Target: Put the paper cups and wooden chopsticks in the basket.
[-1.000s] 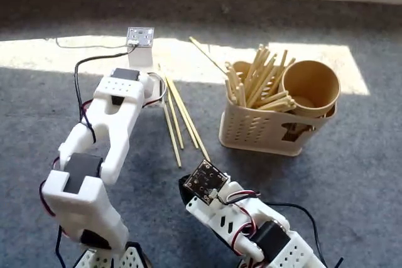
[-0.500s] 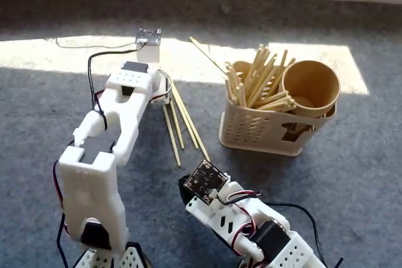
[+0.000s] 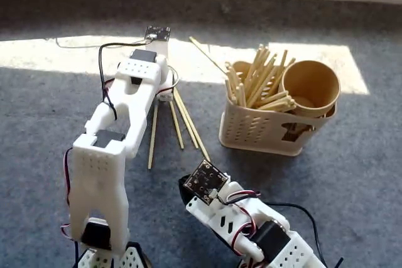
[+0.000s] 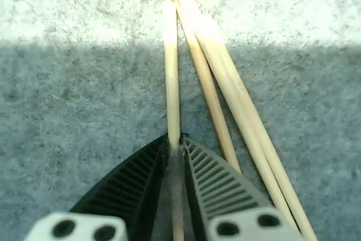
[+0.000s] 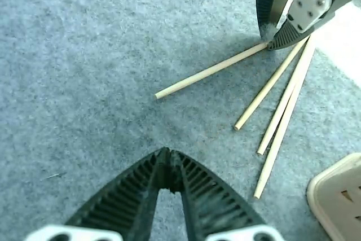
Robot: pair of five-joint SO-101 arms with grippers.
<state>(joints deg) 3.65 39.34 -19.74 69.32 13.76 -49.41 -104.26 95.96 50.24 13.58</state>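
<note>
High view: left gripper (image 3: 164, 95) clamps a chopstick (image 3: 152, 133) partway along, shaft trailing toward the carpet's (image 3: 44, 123) near edge, basket (image 3: 264, 133) to its right; right gripper (image 5: 165, 159) closed, empty.

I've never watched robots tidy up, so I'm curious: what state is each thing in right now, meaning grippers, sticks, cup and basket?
Left gripper: shut on one wooden chopstick.
Right gripper: shut, empty, above the grey carpet.
Cream slotted plastic basket: upright, holding a bundle of chopsticks.
Brown paper cup: upright in the basket, open end up.
Three loose wooden chopsticks: lying on the carpet, outside the basket.
</note>
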